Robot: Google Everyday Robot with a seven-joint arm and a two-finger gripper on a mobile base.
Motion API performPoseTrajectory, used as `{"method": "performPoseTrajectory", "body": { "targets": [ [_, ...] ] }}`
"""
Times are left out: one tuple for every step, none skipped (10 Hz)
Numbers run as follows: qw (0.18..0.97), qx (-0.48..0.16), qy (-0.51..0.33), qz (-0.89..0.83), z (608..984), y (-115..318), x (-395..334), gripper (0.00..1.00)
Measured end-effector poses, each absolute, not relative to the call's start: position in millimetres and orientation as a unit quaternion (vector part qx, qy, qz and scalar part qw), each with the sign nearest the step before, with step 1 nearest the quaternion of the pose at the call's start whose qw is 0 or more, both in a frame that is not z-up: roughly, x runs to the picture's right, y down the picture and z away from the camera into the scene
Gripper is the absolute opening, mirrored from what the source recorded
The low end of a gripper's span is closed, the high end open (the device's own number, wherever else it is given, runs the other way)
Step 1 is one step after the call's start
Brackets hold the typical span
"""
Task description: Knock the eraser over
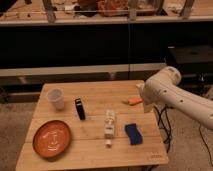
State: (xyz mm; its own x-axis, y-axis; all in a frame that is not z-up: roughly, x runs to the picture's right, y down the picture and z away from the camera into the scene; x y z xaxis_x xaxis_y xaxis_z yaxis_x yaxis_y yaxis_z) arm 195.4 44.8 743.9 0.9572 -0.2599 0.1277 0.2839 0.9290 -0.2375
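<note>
Since the eraser (80,108) stands upright on a narrow end, a light sideways push high on its broad face should tip it; a low push would probably only slide it along the bench (97,95). The arm has most of the bench's width to cross first. I would bring the tool (142,93) in along the far edge, passing behind the white bottle (109,125), and stop short of the clear plastic cup (56,98).

The tool hangs at the right edge of the bench, near the far right corner, just beside a small orange thing (134,101). I cannot tell how it is set or whether it holds anything.

The eraser is in the left half, closer to the far edge, well apart from the tool. The cup stands near it toward the far left corner, and the orange plate (51,138) lies toward the near left corner. The bottle and the blue pad (133,134) lie between eraser and tool, closer to the near edge.
</note>
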Motion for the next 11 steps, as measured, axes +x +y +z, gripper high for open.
{"method": "performPoseTrajectory", "body": {
  "targets": [
    [0.981, -0.126, -0.049, -0.142, 745, 44, 194, 0.8],
    [0.98, -0.125, -0.05, -0.147, 745, 44, 193, 0.8],
    [0.979, -0.123, -0.053, -0.152, 746, 44, 191, 0.8],
    [0.979, -0.121, -0.055, -0.157, 747, 44, 189, 0.8],
    [0.978, -0.12, -0.056, -0.16, 747, 43, 187, 0.8],
    [0.978, -0.118, -0.058, -0.164, 748, 42, 186, 0.8],
    [0.977, -0.117, -0.059, -0.168, 749, 42, 185, 0.8],
    [0.976, -0.115, -0.061, -0.174, 749, 42, 183, 0.8],
    [0.975, -0.113, -0.064, -0.179, 750, 42, 180, 0.8],
    [0.974, -0.112, -0.066, -0.183, 750, 41, 178, 0.8],
    [0.974, -0.111, -0.068, -0.187, 751, 41, 176, 0.8]
  ]
}}
